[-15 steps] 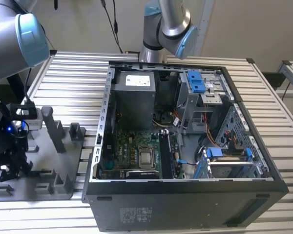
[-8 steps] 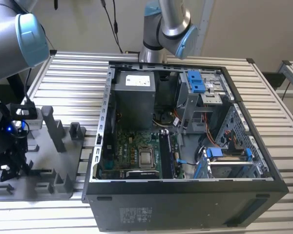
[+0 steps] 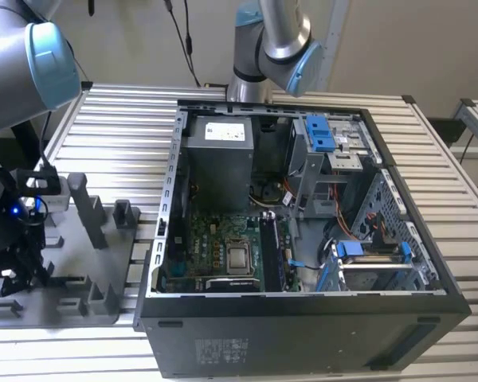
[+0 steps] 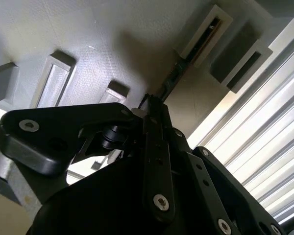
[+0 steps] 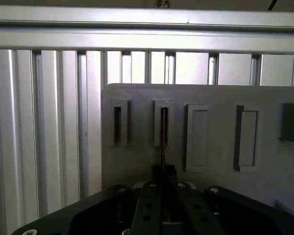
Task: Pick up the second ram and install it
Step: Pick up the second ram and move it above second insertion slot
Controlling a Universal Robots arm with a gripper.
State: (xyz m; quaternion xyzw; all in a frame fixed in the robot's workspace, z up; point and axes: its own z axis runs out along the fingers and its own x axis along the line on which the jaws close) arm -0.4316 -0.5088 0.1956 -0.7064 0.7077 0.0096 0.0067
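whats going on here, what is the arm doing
A robot arm has its end effector down at the grey plastic tray on the slatted metal table, right at the second ram, a thin dark circuit-board strip standing on edge in a tray slot. Whether it is gripped is unclear. The open black computer case sits beside the tray.

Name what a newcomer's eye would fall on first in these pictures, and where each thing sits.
The open computer case dominates the exterior view's middle and right, its bright blue drive brackets standing out against grey metal. In the first wrist view, the gripper is right at the second ram, a thin dark strip standing on edge in a slot of the grey tray.
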